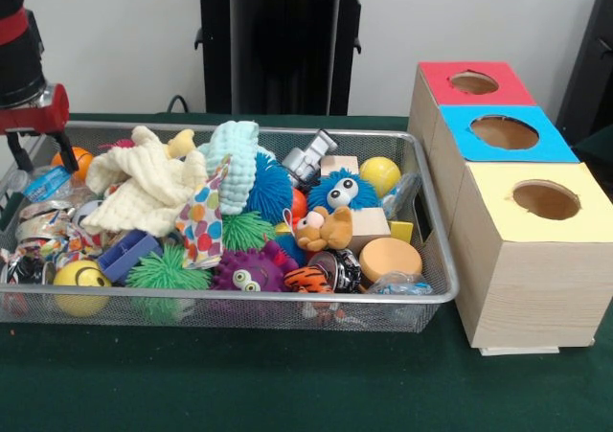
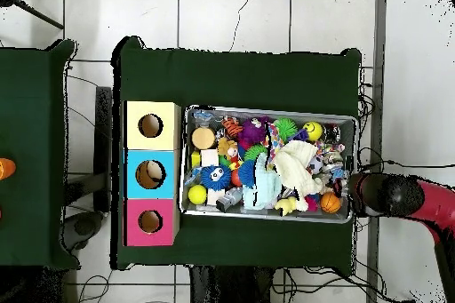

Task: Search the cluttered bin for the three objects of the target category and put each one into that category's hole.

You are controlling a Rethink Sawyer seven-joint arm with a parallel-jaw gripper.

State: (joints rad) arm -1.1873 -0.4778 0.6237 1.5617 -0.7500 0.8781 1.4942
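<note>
My claw (image 1: 40, 154) hangs at the bin's nine o'clock end in the front view, just above the rim by a small orange ball (image 1: 79, 161). It is set wide open.

The wire bin (image 1: 421, 298) is heaped with toys, and the target category is not shown, so the three wanted things could be any of them.

The soft ones, a cream knitted cloth (image 1: 144, 188) and a blue furry ball with eyes (image 1: 341, 192), look light and squashy; I judge a pinch on a fold or tuft would hold.

The hard ones, a yellow ball (image 1: 380, 174) and a tan disc (image 1: 390, 258), look smooth and likely to slip.

Everything overlaps, so neighbours may lift or roll.

Three boxes stand at three o'clock, with holes in the red (image 1: 498, 92), blue (image 1: 546, 145) and yellow (image 1: 589, 221) tops.
</note>
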